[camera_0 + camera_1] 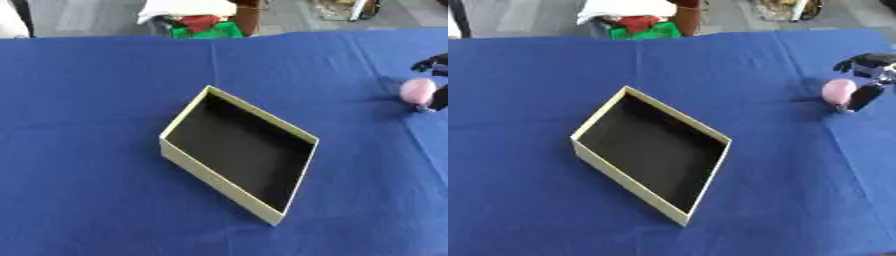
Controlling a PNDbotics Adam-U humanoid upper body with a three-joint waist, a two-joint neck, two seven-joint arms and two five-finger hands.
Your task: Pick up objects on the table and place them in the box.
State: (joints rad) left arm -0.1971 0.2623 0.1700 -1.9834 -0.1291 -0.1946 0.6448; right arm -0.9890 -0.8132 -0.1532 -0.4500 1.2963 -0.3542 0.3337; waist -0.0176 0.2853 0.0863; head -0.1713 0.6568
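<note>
Right eye view: desk (535, 75) under a blue cloth, box (588, 154) open and empty at centre, set askew. Our right hand (868, 80) is at the far right edge, fingers open beside a pink ball (838, 91) on the cloth, well apart from the box. We'd guess the ball is light, smooth and maybe soft, so it could slip; take it across its middle. Hand is partly cut off by the edge, so we can't see the ball's far side. Left hand isn't showing.
</note>
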